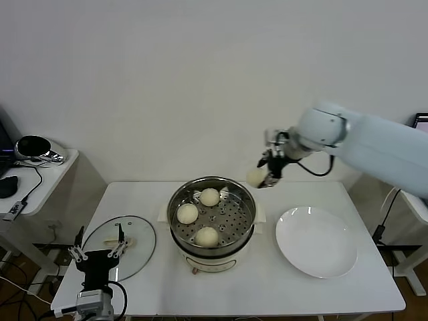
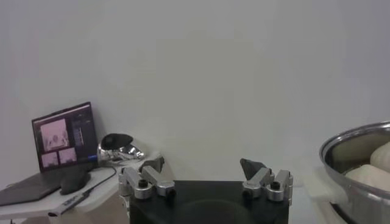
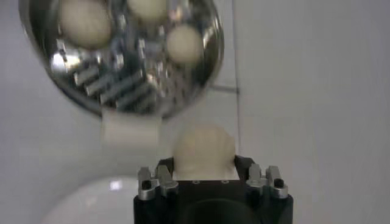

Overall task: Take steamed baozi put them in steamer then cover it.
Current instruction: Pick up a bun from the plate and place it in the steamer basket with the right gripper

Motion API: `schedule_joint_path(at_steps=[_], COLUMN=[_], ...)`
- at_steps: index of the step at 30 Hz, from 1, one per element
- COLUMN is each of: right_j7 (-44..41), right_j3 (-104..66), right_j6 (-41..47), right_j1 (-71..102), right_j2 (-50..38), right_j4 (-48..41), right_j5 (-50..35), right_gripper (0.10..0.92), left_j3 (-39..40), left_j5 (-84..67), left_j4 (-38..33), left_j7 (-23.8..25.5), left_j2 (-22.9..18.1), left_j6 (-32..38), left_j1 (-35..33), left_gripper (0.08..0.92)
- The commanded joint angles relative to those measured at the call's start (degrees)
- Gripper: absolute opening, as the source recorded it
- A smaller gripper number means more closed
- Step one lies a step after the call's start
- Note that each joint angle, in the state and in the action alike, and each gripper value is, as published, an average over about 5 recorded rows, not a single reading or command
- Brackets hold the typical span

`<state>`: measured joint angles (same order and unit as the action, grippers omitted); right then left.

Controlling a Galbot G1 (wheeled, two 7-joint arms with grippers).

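The steamer (image 1: 211,231) stands mid-table with three cream-white baozi (image 1: 210,196) (image 1: 187,213) (image 1: 206,236) on its perforated tray. My right gripper (image 1: 262,176) hangs in the air just past the pot's far right rim, shut on another baozi (image 1: 255,176). In the right wrist view that bun (image 3: 205,152) fills the gap between the fingers, with the steamer (image 3: 122,91) beyond. The glass cover (image 1: 134,235) lies flat on the table at the left. My left gripper (image 1: 98,246) hovers open over the cover's near edge, holding nothing; its wrist view shows the fingers (image 2: 149,176) spread wide.
A white plate (image 1: 315,241) lies empty to the right of the steamer. A side table (image 1: 40,177) with a round dark-and-chrome object and cables stands at the far left; a laptop (image 2: 64,135) shows there in the left wrist view. A bare wall rises behind the table.
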<state>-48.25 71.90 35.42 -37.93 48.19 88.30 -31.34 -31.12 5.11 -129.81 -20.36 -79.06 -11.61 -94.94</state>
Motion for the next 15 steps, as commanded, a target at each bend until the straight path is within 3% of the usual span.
schedule_joint_path(at_steps=[1,15], right_j7=[7.58,7.39], right_j3=[6.63,9.17], right_j6=[6.34,6.39], right_j1=[-0.6,5.51], right_j2=[12.43,12.81], right_j4=[-0.35,-4.14], right_j5=[-9.71,-2.69], right_gripper=[0.619,0.619], left_j3=[-0.26,-0.47], left_j5=[0.0,-0.05], left_j4=[-0.36,-0.86], left_j7=[-0.03,-0.17], left_j2=[-0.2,-0.71], left_j6=[0.07,0.17], left_j1=[-0.2,-0.15], left_gripper=[0.823,0.823])
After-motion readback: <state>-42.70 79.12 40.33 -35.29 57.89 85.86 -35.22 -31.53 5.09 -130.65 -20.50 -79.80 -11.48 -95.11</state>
